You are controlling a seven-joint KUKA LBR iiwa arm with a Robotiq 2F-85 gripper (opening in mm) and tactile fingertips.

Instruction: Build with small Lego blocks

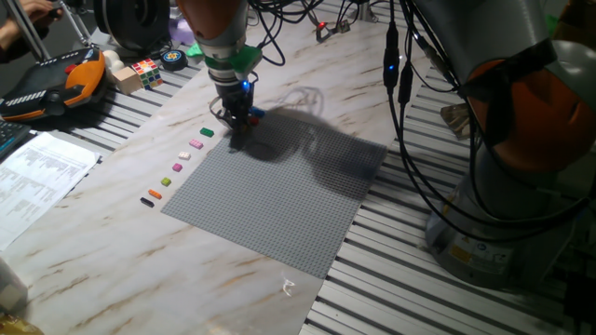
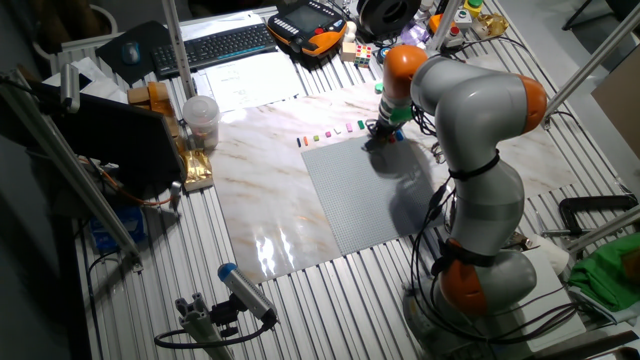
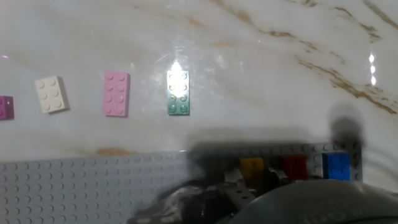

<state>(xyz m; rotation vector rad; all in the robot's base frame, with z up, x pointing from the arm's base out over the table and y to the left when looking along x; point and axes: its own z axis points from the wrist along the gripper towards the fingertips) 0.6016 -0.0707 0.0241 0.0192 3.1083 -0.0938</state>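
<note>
— Where do we stand with the small single-colour plastic Lego bricks?

— Most lie loose in a row on the pale marbled counter point(image 1: 112, 242), just off one edge of the large grey studded baseplate point(image 1: 279, 200). In the hand view we see a small green plastic brick point(image 3: 178, 92), a pink one point(image 3: 117, 93), a white one point(image 3: 51, 94) and the edge of a purple one point(image 3: 5, 107), all flat, studs up, apart from each other. On the baseplate, along its edge near a corner, sit a yellow brick point(image 3: 252, 166), a red brick point(image 3: 293, 165) and a blue brick point(image 3: 339, 165), side by side.

— And our black two-finger pincer point(image 1: 237, 119)?

— It hangs low over that corner of the baseplate, close to the placed bricks. Its fingers are partly open, but we cannot tell whether anything sits between them; its own body partly hides them.

— How do we expect a brick to handle?

— Very light, rigid, smooth and glossy, so we judge it may skid on the marble or twist out of a crooked pinch. It is not fragile.

— Where do we take hold?

— Across the two long side walls, at mid-length, fingers square to the brick, leaving the studs clear. Pressing it home likely needs a firm, straight push.

— Next candidate?

— The green brick, nearest the baseplate corner.
</note>
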